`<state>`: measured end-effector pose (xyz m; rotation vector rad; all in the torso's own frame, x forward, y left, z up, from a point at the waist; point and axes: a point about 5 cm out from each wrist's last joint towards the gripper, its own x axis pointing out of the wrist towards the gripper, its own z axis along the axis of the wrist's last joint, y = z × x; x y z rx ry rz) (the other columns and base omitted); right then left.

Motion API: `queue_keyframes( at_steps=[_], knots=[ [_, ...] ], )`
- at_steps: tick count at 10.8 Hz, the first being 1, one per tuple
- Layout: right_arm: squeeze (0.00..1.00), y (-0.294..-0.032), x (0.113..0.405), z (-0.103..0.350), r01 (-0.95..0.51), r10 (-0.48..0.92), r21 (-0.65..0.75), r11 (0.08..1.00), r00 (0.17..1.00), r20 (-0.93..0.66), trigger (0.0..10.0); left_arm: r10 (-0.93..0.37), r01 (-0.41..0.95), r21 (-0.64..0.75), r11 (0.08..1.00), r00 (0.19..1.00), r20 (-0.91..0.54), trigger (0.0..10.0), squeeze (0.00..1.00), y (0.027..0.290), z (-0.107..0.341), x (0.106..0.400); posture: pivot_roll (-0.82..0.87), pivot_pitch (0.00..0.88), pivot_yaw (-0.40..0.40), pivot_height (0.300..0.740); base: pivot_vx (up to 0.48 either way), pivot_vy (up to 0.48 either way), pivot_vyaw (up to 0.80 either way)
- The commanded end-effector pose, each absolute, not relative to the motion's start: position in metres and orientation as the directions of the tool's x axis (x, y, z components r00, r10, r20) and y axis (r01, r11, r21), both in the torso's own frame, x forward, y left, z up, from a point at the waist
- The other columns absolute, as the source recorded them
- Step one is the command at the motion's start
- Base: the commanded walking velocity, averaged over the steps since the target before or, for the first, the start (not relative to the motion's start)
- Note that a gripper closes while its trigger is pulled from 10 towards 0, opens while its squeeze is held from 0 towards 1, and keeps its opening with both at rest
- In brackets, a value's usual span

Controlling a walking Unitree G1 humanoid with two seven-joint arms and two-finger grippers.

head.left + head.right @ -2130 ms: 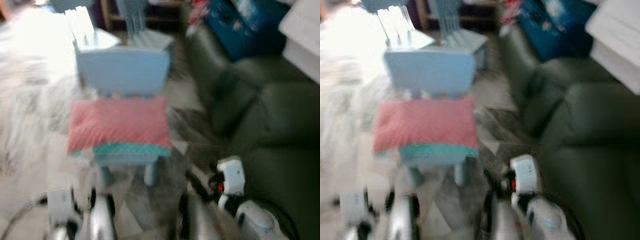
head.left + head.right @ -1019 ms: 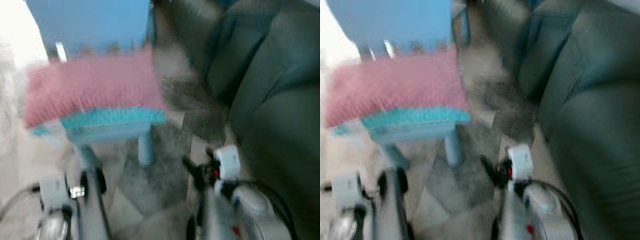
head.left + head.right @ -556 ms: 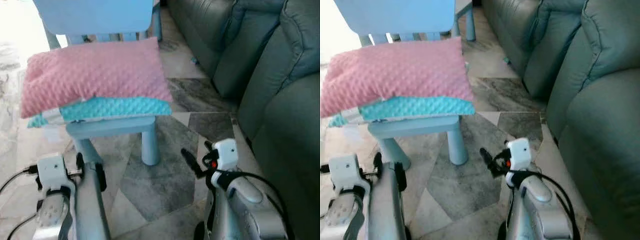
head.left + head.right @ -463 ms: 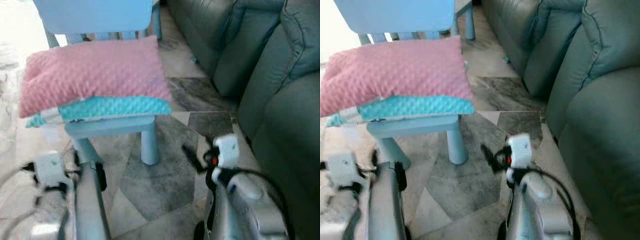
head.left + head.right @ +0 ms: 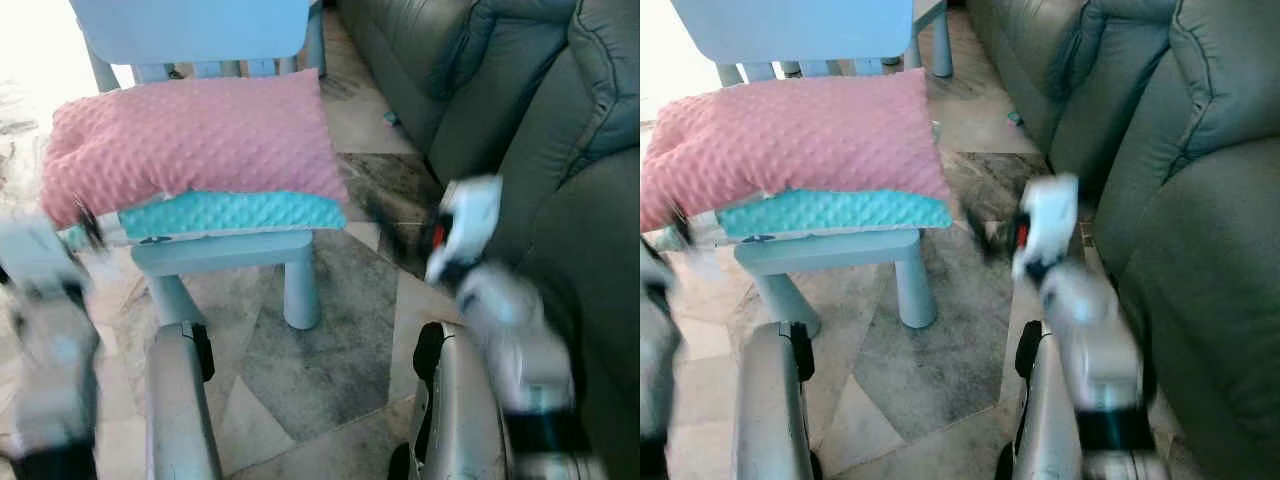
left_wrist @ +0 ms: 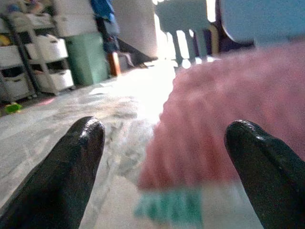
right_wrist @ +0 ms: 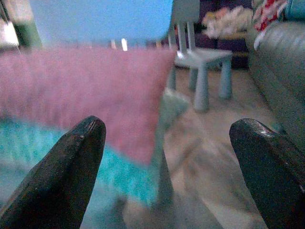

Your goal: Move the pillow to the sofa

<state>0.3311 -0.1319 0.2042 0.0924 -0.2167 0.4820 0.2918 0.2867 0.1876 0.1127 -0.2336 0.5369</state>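
A pink pillow (image 5: 190, 145) with a teal underside lies flat on the seat of a small light-blue chair (image 5: 298, 290). The grey-green leather sofa (image 5: 560, 120) stands to the right of the chair. My left gripper (image 6: 164, 129) is open, held at the pillow's left end, whose pink edge (image 6: 228, 105) shows between its fingers. My right gripper (image 7: 169, 126) is open too, held near the pillow's right front corner (image 7: 86, 90), a little apart from it. Both arms are blurred in the eye views, the right gripper (image 5: 400, 235) lying between chair and sofa.
Marble floor tiles (image 5: 330, 350) run between chair and sofa. Another small blue chair (image 7: 205, 59) stands behind. Shelves with storage boxes (image 6: 38, 52) and a green bin (image 6: 88, 57) line the far wall to the left.
The camera closed in on the chair and settled. Both arms have since come down toward the two ends of the pillow. The pillow has not moved.
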Motion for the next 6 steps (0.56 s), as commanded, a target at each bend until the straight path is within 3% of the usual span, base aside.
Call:
queue_keyframes(
  at_steps=[1,4,6],
  knots=[
    [0.0,-0.132,0.334,0.204,-0.484,0.458,0.076,0.872,0.86,0.225,10.0,0.525,-0.546,0.027,0.838,0.818,0.233,10.0,0.0,0.294,0.185,0.291,-0.07,0.106,-0.039,0.303,0.0,0.0,0.0],
    [0.0,-0.115,0.371,0.226,-0.577,0.533,0.152,0.802,0.807,0.253,10.0,0.613,-0.616,-0.052,0.786,0.765,0.199,10.0,0.0,0.328,0.207,0.322,-0.05,0.155,-0.039,0.303,0.0,0.0,0.0],
    [0.0,-0.101,0.388,0.238,-0.582,0.531,0.156,0.798,0.801,0.276,10.0,0.582,-0.572,-0.108,0.813,0.798,0.157,10.0,0.0,0.331,0.214,0.341,-0.05,0.201,-0.039,0.303,0.0,0.0,0.0]
  ],
)
